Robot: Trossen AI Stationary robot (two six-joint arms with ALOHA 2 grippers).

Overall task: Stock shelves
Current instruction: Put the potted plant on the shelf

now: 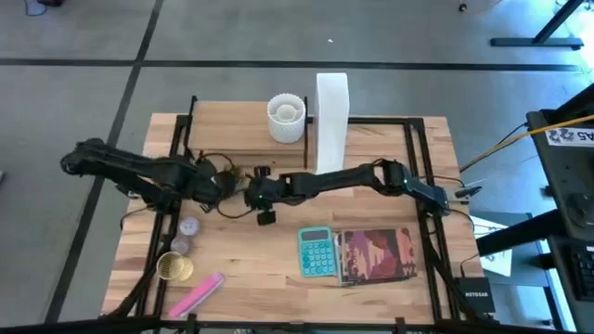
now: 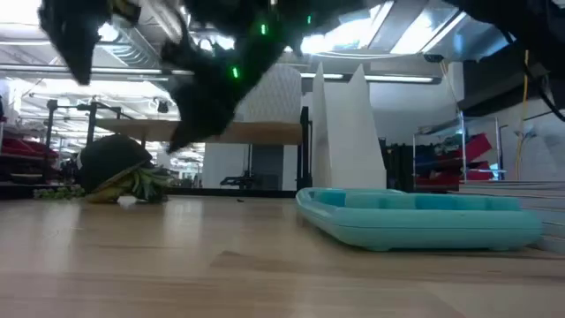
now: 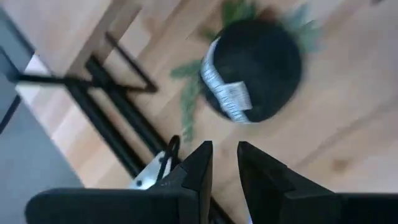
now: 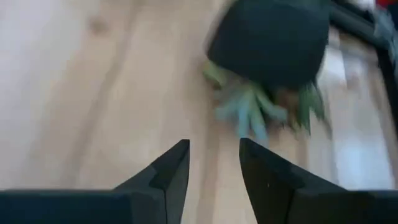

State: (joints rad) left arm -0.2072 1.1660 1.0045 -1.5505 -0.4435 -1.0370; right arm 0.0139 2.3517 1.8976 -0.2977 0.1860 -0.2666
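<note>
Table (image 1: 251, 255): light wood top with plain grain, framed by thin black metal rails.
Shelves (image 1: 237, 139): a low pale-wood board on thin black end posts at the far side of the table, its long axis running left to right. A white ribbed cup (image 1: 287, 119) stands on it, with a tall narrow white file box (image 1: 331, 109) at its right end. From table level the underside of the board (image 2: 256, 132) shows raised above the top.
Book (image 1: 376, 255): flat, red-brown cover, near edge right of centre, touching the teal calculator (image 1: 316, 252), a smooth plastic slab.
Plant (image 3: 255, 68): a small dark round pot tipped on its side on the table, green leaves splayed out of it and a pale label on its wall. It lies in front of the shelves, between the two claws.
Left gripper (image 3: 224, 165): over the table's left-centre just short of the pot, fingers a narrow gap apart and holding nothing.
Right gripper (image 4: 214, 165): reaching in from the right, pot just ahead, fingers likewise apart and empty.
Key relation: the pot sits just beyond both claws and the shelf board lies past it, farther back; neither arm looks clearly nearer, I'd say.
Small items: a gold tin (image 1: 174, 267), a pink marker (image 1: 197, 295) and a greyish round piece (image 1: 188, 226) at the near left.
</note>
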